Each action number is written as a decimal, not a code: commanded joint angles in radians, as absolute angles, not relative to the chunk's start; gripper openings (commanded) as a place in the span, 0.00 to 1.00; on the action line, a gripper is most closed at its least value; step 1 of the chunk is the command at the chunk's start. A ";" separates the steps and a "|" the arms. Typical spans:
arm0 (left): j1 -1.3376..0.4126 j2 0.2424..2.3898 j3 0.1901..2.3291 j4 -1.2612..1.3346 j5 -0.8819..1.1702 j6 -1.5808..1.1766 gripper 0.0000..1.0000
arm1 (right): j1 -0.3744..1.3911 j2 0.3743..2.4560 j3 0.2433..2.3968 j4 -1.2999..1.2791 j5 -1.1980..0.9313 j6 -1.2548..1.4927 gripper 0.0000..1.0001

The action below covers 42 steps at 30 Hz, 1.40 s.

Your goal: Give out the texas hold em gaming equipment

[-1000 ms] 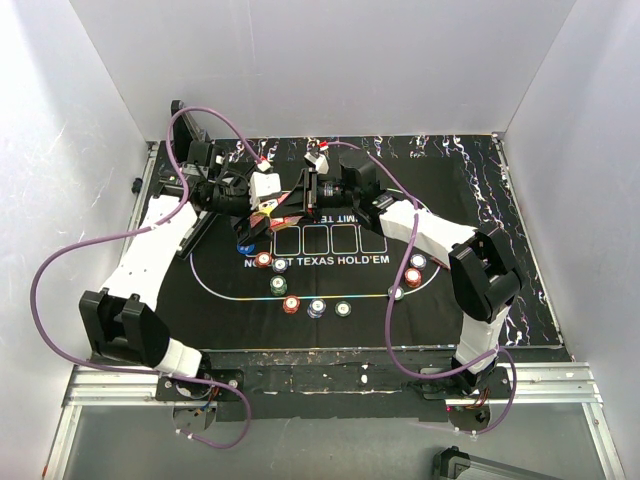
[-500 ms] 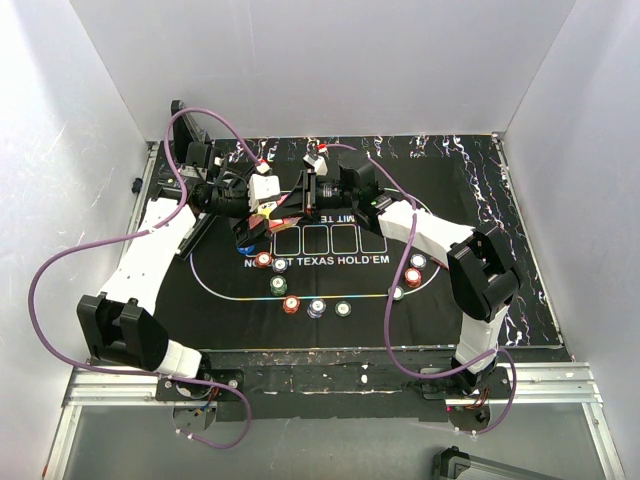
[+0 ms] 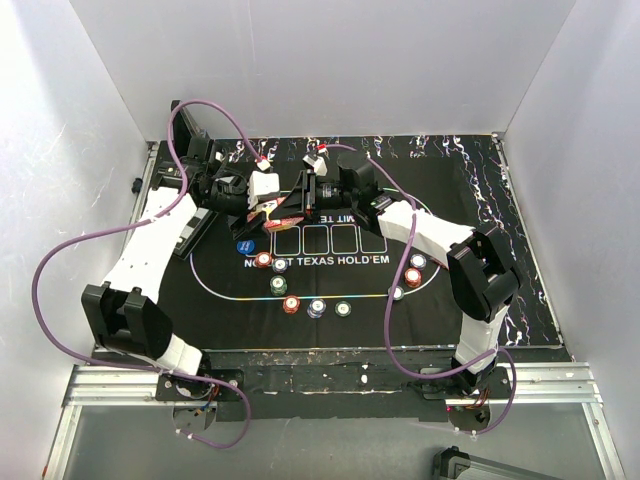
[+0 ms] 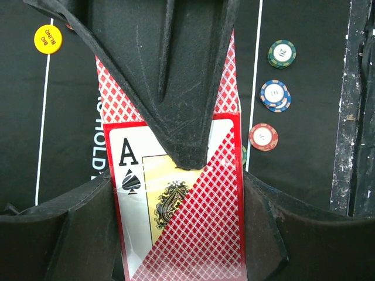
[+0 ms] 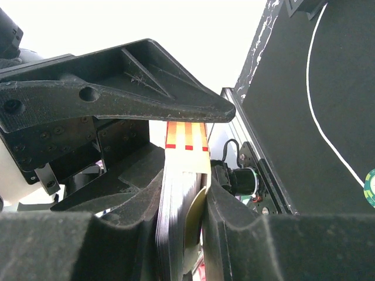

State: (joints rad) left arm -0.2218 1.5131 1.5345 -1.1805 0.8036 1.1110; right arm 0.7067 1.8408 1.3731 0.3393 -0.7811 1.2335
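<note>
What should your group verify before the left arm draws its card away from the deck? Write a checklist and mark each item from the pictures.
1. The left tool is shut on the red-diamond-backed playing cards: ok, jaws closed on them.
2. Only one card is pinched: cannot tell; an ace of spades and a red diamond pattern are printed on one face of the card box in the grip.
3. The right tool grips the thick stack of playing cards: ok, held edge-on.
4. The pinched card is free of the stack: cannot tell.
5. The round poker chips lie off to one side on the black printed mat: ok.
</note>
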 commanded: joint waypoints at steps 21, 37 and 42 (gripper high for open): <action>-0.222 1.416 1.450 -1.077 0.854 0.988 0.00 | 0.658 1.747 1.293 0.304 -0.811 1.160 0.77; -0.222 1.381 1.430 -1.075 0.864 0.974 0.00 | 0.629 1.727 1.270 0.285 -0.819 1.146 0.63; -0.221 1.382 1.434 -1.086 0.868 0.976 0.00 | 0.615 1.715 1.259 0.282 -0.818 1.143 0.59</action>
State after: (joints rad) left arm -0.2218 1.4376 1.4303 -1.0981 0.8085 0.9756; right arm 0.6285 1.7653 1.2705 0.2790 -0.8009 1.1648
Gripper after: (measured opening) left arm 0.644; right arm 0.605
